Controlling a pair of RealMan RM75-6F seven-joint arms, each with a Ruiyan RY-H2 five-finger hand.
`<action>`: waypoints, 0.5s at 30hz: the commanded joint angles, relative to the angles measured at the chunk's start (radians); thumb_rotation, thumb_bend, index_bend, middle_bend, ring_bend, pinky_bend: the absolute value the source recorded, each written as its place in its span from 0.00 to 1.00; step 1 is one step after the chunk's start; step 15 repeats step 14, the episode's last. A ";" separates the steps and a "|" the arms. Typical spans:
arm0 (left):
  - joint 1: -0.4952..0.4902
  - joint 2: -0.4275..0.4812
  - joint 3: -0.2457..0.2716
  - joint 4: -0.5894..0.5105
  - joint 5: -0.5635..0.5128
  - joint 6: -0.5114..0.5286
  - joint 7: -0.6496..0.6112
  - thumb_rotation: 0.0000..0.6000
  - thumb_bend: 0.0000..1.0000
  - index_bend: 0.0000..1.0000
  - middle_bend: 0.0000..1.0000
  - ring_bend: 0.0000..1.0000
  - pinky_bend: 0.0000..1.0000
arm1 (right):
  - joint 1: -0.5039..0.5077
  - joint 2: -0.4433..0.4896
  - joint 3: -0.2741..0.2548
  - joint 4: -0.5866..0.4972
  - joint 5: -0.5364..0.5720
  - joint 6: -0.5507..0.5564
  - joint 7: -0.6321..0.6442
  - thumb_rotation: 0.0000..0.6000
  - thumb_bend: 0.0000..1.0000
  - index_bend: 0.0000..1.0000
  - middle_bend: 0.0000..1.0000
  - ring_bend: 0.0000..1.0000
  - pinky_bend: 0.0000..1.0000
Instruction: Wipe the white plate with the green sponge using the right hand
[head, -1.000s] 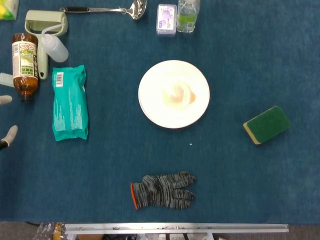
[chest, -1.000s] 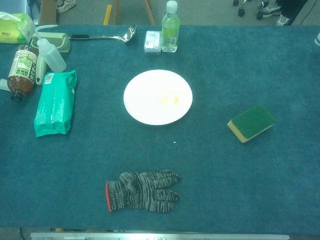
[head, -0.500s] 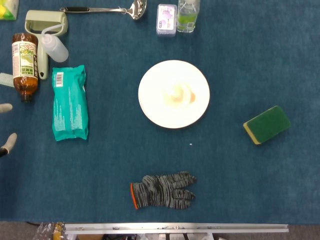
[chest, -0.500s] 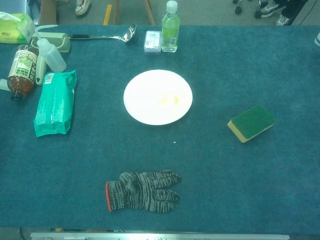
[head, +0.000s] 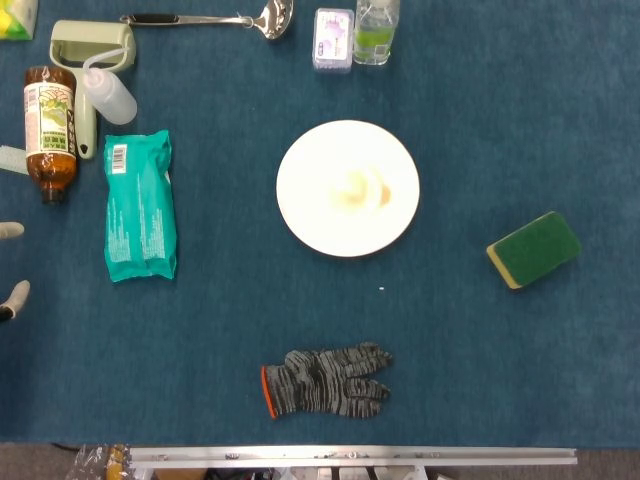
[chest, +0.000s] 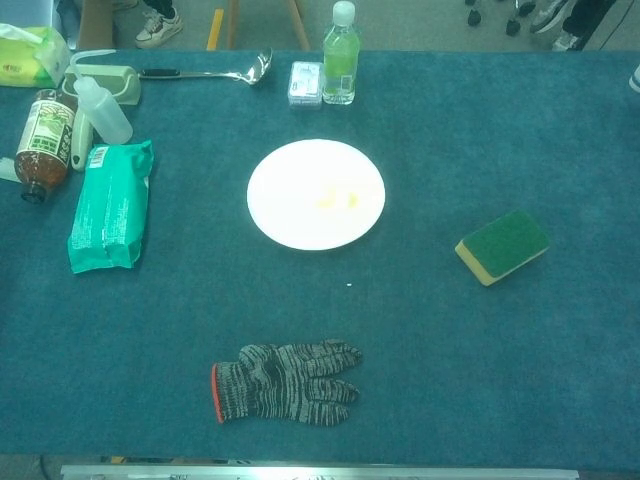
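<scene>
The white plate (head: 347, 188) (chest: 315, 193) lies in the middle of the blue table, with a pale yellowish smear at its centre. To its right, well apart from it, the green sponge (head: 534, 248) (chest: 502, 245) with a yellow underside rests flat on the cloth. Of my left hand (head: 11, 265) only two pale fingertips (head: 16, 296) show, at the left edge of the head view; they are spread apart with nothing between them. Neither view shows my right hand.
A grey knitted glove (head: 325, 382) lies near the front edge. At the left are a teal packet (head: 140, 205), a brown bottle (head: 50, 130) and a squeeze bottle (head: 108, 93). A ladle (head: 215, 18), a small box (head: 333, 40) and a water bottle (head: 375, 30) line the back.
The left hand's fingertips have slid toward the table's near side along the left edge. Plate, sponge and the other objects have not moved.
</scene>
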 joint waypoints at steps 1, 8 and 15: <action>-0.002 -0.002 -0.001 0.000 -0.001 -0.003 0.000 1.00 0.21 0.32 0.16 0.08 0.26 | -0.002 0.001 0.005 0.001 0.003 -0.004 0.004 1.00 0.00 0.05 0.15 0.12 0.38; -0.002 -0.005 0.000 -0.007 0.003 0.000 0.003 1.00 0.21 0.32 0.16 0.08 0.26 | -0.004 -0.003 0.013 0.011 0.005 -0.030 0.017 1.00 0.00 0.05 0.15 0.12 0.38; -0.004 -0.008 0.001 -0.004 0.006 -0.001 0.003 1.00 0.21 0.32 0.16 0.08 0.26 | -0.005 -0.015 0.016 0.019 -0.002 -0.048 0.024 1.00 0.00 0.05 0.15 0.12 0.38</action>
